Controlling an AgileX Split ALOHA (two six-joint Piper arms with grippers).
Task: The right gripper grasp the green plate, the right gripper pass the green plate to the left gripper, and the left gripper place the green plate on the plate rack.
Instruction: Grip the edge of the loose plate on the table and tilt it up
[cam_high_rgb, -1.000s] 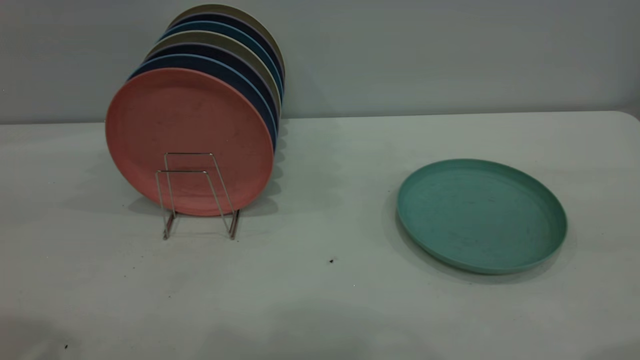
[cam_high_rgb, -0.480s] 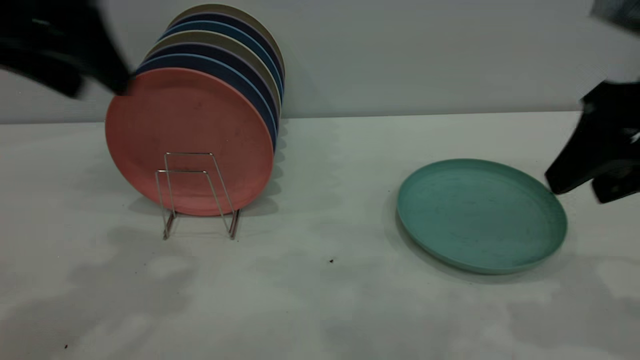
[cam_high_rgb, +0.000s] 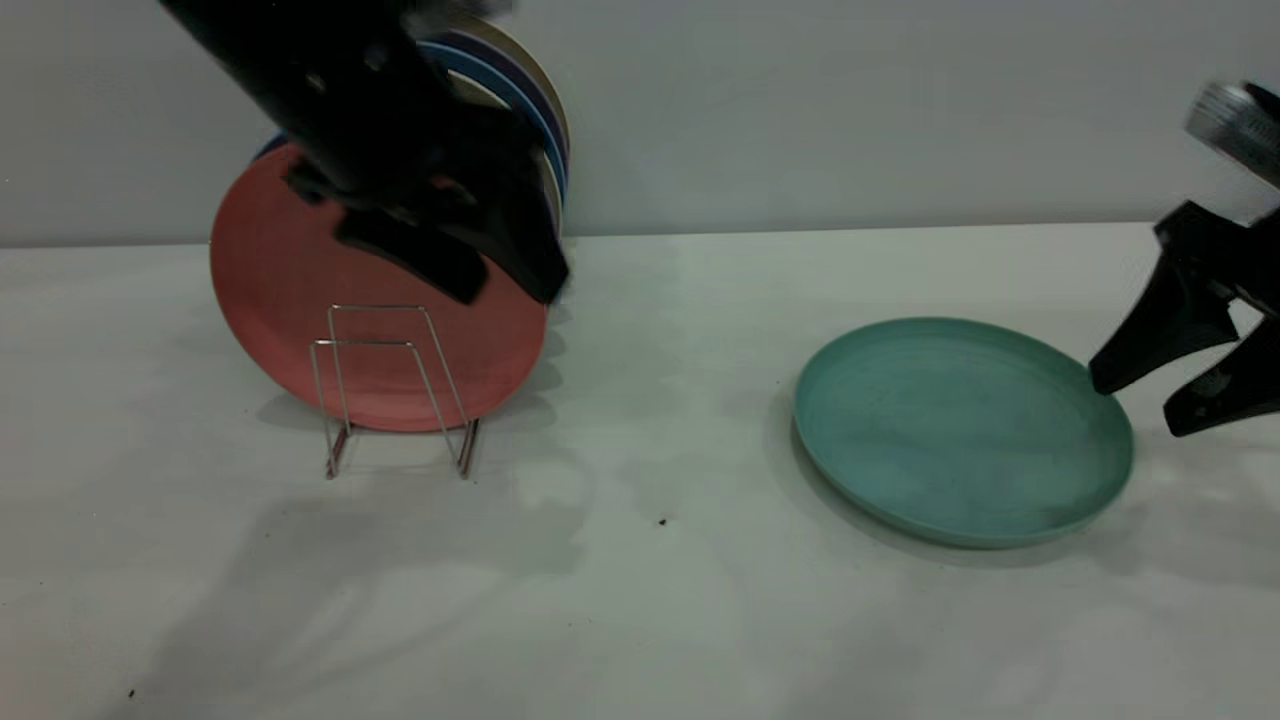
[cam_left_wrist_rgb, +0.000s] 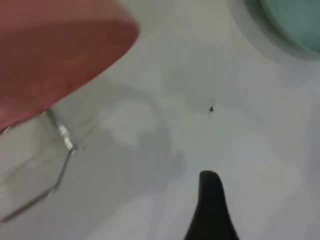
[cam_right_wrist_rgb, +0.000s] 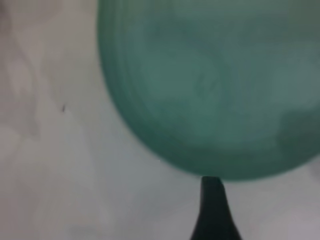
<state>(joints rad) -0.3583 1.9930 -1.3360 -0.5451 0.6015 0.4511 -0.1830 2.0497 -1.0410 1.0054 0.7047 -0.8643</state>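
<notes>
Green plate (cam_high_rgb: 962, 430) flat on table (cam_high_rgb: 640, 600). Right gripper (cam_high_rgb: 1135, 400) fingers spread at plate's right rim. Left gripper (cam_high_rgb: 510, 285) fingers spread, hovering before pink plate (cam_high_rgb: 290, 290) in rack (cam_high_rgb: 395, 390).

One green plate (cam_high_rgb: 962, 430) lies flat on the worktop (cam_high_rgb: 640, 600), and one plate rack (cam_high_rgb: 395, 390) stands there too. Two grippers show: the left gripper (cam_high_rgb: 505, 285) and the right gripper (cam_high_rgb: 1140, 400). One salmon-pink plate (cam_high_rgb: 300, 290) fronts the racked stack; the plates behind it cannot be counted.

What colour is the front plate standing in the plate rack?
Salmon pink; the front plate in the plate rack shows best in the exterior view.
</notes>
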